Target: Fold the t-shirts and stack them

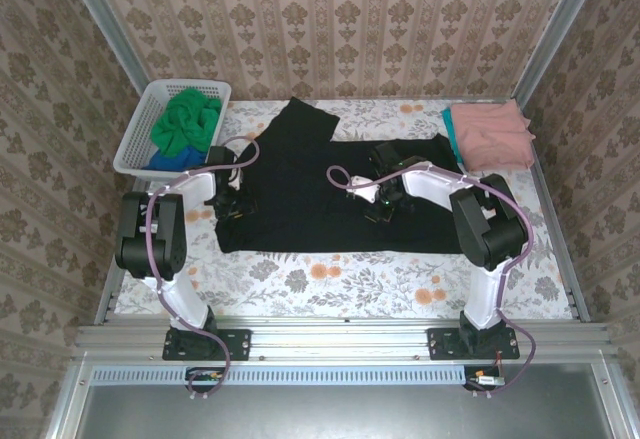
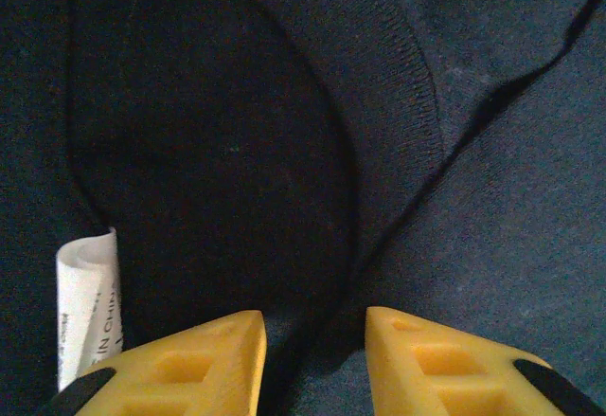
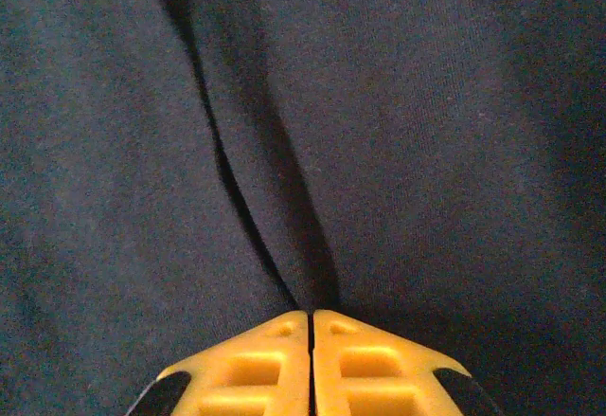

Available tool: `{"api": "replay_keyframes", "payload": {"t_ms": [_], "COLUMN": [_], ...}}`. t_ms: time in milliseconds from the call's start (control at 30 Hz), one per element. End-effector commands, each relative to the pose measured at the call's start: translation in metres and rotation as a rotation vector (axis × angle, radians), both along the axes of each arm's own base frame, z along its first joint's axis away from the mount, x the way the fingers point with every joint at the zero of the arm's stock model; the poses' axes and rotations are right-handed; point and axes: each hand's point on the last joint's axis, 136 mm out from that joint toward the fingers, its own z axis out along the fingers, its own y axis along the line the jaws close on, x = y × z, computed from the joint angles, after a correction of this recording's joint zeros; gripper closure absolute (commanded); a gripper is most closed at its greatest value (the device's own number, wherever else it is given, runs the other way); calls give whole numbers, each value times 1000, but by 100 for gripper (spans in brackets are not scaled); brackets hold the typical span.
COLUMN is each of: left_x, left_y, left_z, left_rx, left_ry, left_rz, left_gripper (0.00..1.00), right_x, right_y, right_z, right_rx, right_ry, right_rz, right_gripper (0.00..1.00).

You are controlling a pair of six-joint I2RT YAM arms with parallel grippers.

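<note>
**Two arms bent low over a black tee on the flowered table**

Both arms are folded at the elbow, forearms angled inward and wrists tipped down onto the black t-shirt (image 1: 300, 194), which lies spread across the middle of the table (image 1: 300, 279) with one sleeve pointing to the far edge. The left pincer (image 2: 312, 326) sits at the shirt's left end, over the neck opening; its yellow fingers (image 2: 199, 359) stand narrowly apart, with dark cloth beneath the gap. Beside them a white label (image 2: 85, 307) is sewn inside the collar; the letters "IN CHIN" can be read on it, and the rest is too small. The right pincer (image 3: 311, 314) is down on the right half of the shirt with its fingers pressed flush together, and a crease in the cloth runs straight to their tips. At far left a white basket (image 1: 140, 129) holds the green tee (image 1: 188, 119) and the blue tee (image 1: 170, 162). At far right the salmon pink tee (image 1: 492, 134) lies folded on the teal tee (image 1: 450, 131)
</note>
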Motion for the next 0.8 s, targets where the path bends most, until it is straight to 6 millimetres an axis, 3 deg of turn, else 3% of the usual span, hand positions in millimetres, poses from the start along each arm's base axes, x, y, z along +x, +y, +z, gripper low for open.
{"api": "replay_keyframes", "payload": {"t_ms": [0,167,300,367,467,533,633,667,733,767], "left_x": [-12,-14,-15,-14,-11,-9,-6,-5,-2,-1], "left_y": [7,10,13,12,12,16,22,21,17,14], "left_z": [-12,-16,-17,-17,-13,-8,8,15,28,32], "left_rx": [6,2,-4,-8,-4,18,39,40,43,53], "left_ry": [43,52,57,55,50,49,27,8,-43,-65], "left_rz": [8,21,27,26,21,20,33,38,40,31], "left_gripper": [64,64,64,65,65,65,65,64,62,60], "right_x": [-3,-2,3,5,2,10,12,6,-2,-7], "right_y": [-12,-23,-31,-26,-25,-37,-51,-49,-59,-73], "right_z": [18,20,20,17,15,27,54,59,51,40], "right_rx": [-37,-63,-47,-38,-95,-154,-157,-136,-200,-300], "right_ry": [-42,-50,-42,-32,0,-46,-114,-121,-188,-228], "right_rz": [-1,-19,-67,-68,-79,-163,-325,-349,-381,-384], "right_gripper": [92,100,98,70,62,59,45,39,10,7]}}
